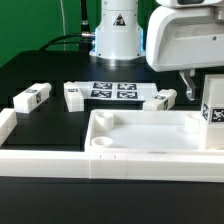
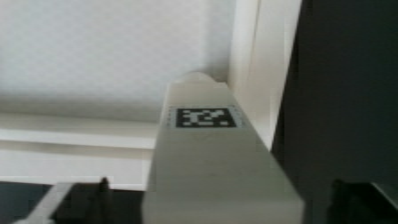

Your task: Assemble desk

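Hidden or uncertain: in the wrist view the tool (image 2: 221,203) appears only as two dark fingers (image 2: 80,203) cut off by the frame edge, one on either side of the upright leg (image 2: 214,160). Dark gaps seem to lie between fingers and leg, so the tool does not grip the leg but merely brackets it. In the exterior view the tool's white housing and the picture edge crop this zone. There the upright leg stands at 3 o'clock with its long axis vertical and its tagged face toward the camera. Its lower end is hidden behind the near rim of the tabletop (image 1: 150,128). The tabletop lies rim-up on the black desk (image 1: 40,75) at 5 o'clock, long axis running from 9 to 3 o'clock, with a round socket (image 1: 103,143) at its near 9 o'clock corner. Exterior view only: the first loose leg (image 1: 33,98) lying flat at 9 o'clock, the second loose leg (image 1: 72,95) just beside the marker board (image 1: 112,90), the third loose leg (image 1: 160,100) beyond the tabletop, and the low white wall (image 1: 40,150). Both views: the upright leg's tags (image 2: 206,117), blurred in the wrist view.
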{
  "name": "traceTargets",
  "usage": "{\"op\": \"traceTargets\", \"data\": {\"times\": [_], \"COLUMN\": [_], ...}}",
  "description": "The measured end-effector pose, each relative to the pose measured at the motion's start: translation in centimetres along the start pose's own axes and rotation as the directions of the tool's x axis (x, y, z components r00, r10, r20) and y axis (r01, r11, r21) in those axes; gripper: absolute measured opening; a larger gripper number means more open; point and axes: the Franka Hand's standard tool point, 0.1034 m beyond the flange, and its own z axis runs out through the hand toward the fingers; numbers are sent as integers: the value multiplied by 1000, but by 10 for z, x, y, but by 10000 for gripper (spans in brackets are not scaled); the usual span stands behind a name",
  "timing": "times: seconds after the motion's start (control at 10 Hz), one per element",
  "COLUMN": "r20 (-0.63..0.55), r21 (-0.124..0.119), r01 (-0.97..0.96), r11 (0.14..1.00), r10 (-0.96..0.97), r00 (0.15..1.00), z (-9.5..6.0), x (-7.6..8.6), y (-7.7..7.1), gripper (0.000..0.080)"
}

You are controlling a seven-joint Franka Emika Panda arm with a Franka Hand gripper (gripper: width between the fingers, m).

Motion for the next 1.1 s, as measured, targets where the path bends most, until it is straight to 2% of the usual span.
{"op": "traceTargets", "data": {"times": [0.2,0.7,0.8,0.9,1.1], "r20": [0,0,1,5,11], "r21": [-1,0,5,24,28], "r01": [0,-32,-149,-280,-459], "r11": [1000,999,989,960,888], "r10": [0,32,149,280,459], "r00": [1000,999,989,960,889], "z": [0,0,0,0,0], "x": [0,0,0,0,0], "y": [0,1,1,4,5], "gripper": [287,288,288,288,289]}}
